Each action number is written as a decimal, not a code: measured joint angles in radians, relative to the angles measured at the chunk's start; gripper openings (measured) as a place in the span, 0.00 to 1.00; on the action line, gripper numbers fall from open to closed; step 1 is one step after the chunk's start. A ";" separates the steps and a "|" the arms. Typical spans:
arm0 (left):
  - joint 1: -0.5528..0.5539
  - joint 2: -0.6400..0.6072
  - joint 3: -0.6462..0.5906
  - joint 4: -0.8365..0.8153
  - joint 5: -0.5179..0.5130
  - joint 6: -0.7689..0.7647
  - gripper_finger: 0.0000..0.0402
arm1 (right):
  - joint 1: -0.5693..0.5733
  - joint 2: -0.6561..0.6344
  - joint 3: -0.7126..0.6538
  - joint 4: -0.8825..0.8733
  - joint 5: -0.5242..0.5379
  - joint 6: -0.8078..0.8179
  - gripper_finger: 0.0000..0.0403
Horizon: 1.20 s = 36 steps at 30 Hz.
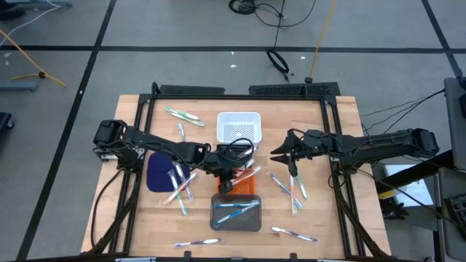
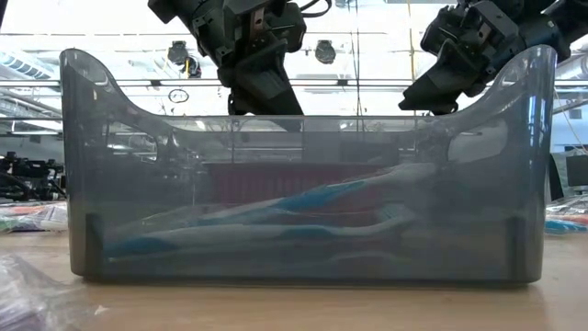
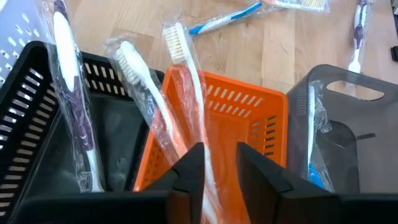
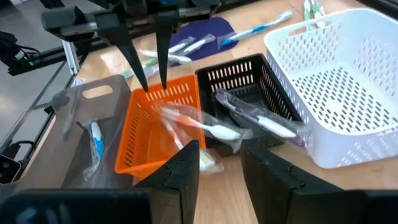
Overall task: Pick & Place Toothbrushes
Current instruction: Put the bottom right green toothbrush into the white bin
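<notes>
Roughly halfway, by the look of it. The grey bin holds blue-accented toothbrushes, the black basket holds one purple-handled one, and the white basket looks empty. The left pincer hangs over the orange basket, its fingers slightly parted around a wrapped orange toothbrush leaning on the rim; whether it grips or has let go, I cannot tell. The right pincer hovers nearby, fingers parted, holding nothing. Loose brushes are scattered on the worktop, some on the blue mat, so plenty of sorting is left.
</notes>
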 joint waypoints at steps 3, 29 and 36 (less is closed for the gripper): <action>0.002 0.000 0.000 0.006 0.000 0.002 0.27 | 0.000 0.000 0.000 -0.052 0.000 0.036 0.27; 0.022 0.000 0.000 0.057 -0.010 0.054 0.31 | 0.000 0.000 -0.001 -0.693 0.100 0.418 0.27; 0.022 0.000 0.000 0.058 -0.010 0.074 0.31 | 0.000 0.000 -0.009 -0.769 0.131 0.481 0.27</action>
